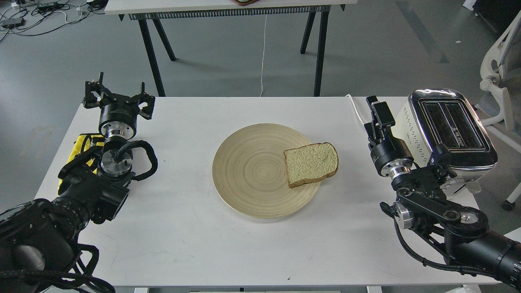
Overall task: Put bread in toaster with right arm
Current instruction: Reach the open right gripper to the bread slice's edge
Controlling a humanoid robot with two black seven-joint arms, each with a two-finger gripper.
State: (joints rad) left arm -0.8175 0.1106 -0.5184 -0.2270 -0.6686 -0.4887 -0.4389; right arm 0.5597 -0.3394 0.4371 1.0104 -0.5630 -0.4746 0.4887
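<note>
The bread [311, 162] lies flat on the right edge of a round wooden plate [252, 171], its crust overhanging the rim. The toaster [447, 130] stands at the table's right edge, chrome top and two black slots fully in view and empty. My right gripper [377, 110] is between the bread and the toaster, right beside the toaster's vented side. It is turned edge-on and its fingers overlap, so their opening does not show. It holds nothing. My left gripper [118, 95] is open and empty at the far left of the table.
A yellow cloth [81, 144] lies under my left arm. The toaster's white cord [360, 118] runs off the table's back edge. A second table [228, 8] stands behind and a white chair [498, 73] stands to the right.
</note>
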